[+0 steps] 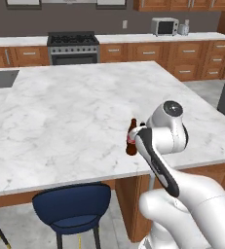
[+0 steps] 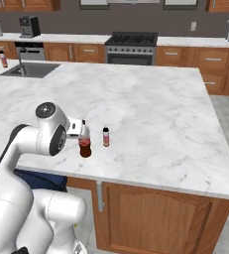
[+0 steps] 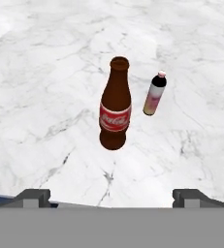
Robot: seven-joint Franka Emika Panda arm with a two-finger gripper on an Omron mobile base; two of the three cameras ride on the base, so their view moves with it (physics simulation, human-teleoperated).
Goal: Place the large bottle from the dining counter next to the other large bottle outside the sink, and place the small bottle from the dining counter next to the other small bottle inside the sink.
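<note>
hand (image 3: 111,196) wide open, hovering over upright large bottle (image 3: 115,105), small bottle (image 3: 154,94) beside

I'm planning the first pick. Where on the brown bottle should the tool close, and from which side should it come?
Probably grip the brown bottle on its wide labelled body, not the narrow neck. It stands upright on the counter, so a level approach from the counter's near edge fits. The tool is already open and facing it from there. The small bottle stands apart on the far side, so that path looks clear.
</note>
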